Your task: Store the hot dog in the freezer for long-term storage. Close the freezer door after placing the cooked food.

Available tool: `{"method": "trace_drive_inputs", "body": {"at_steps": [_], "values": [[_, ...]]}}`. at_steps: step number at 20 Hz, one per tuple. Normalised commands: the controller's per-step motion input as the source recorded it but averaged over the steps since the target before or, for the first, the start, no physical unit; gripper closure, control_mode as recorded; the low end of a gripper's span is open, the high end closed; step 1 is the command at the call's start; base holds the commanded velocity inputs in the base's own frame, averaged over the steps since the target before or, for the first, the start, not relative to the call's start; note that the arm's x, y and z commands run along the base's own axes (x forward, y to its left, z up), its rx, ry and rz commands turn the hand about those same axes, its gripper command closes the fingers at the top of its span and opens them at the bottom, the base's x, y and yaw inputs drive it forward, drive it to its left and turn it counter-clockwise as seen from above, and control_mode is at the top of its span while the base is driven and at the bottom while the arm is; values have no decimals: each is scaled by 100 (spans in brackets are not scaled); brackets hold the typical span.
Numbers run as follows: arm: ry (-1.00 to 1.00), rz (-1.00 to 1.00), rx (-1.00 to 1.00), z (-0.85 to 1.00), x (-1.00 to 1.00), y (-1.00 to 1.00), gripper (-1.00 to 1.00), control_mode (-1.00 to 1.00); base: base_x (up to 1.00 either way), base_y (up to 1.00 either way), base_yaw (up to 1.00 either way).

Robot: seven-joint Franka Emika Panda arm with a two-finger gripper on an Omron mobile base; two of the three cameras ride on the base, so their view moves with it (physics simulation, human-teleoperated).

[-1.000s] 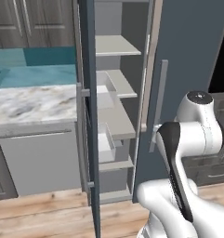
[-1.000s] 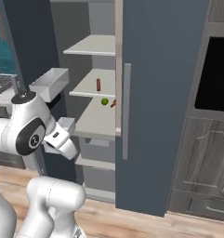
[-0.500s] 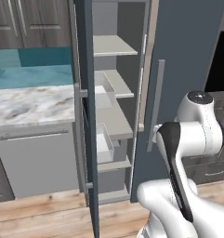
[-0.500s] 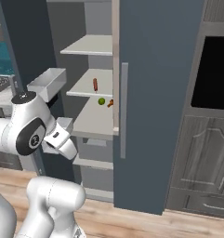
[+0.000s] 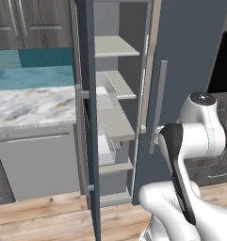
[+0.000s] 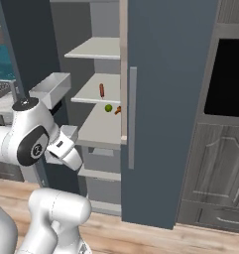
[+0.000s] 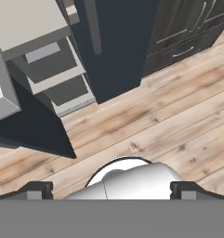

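change: whole picture has shifted only slightly in both base views; freezer looms no nearer, shelf contents lie as they did.
hot dog [image 6: 101,90]: lies on a middle pale grey shelf [image 6: 93,97] inside the freezer [image 6: 170,99], toward the front edge, free of the hand. A second small reddish-brown piece [image 6: 118,110] sits on the shelf below, just beside the round green fruit [image 6: 108,107]; can't tell what that piece is.
freezer door [image 5: 86,117]: stands wide open, seen edge-on in the left base view, white inner bin [image 6: 51,89] sticking out toward the arm.
other door [image 6: 168,114]: shut, long grey handle [image 6: 132,118] facing the robot.
hand [image 7: 111,190]: finger tips [image 7: 38,190] far apart, nothing between them; pointed down at the wood floor [image 7: 169,121] in front of the freezer's lower drawers.
desk [image 5: 32,106]: marble top left of the open door, nothing of the task on it.
stage: judged, food already stored; door closing is what is left.
risk: arm is folded close to the open door, so a swing could knock the bin or clip the door edge. Pushing near the hinge side would give a weak, partial close. Base close in may block the door's sweep.
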Motion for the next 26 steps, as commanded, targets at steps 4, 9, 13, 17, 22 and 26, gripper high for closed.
{"method": "trace_drive_inputs", "body": {"at_steps": [4, 9, 13, 17, 22, 26], "values": [[-4, -2, 0, 0, 0, 6, -100, -100, 0, 0, 0], [-16, -14, -6, 0, 0, 73, -100, -100, 0, 0, 0], [-31, -19, -25, 0, 1, 100, -100, -100, 0, 0, 0], [-42, -24, -39, 0, 22, 100, -100, -100, 0, 0, 0], [-32, -25, -40, 0, 54, 98, -100, -100, 0, 0, 0], [-13, -18, -34, 0, 74, 85, -100, -100, 0, 0, 0]]}}
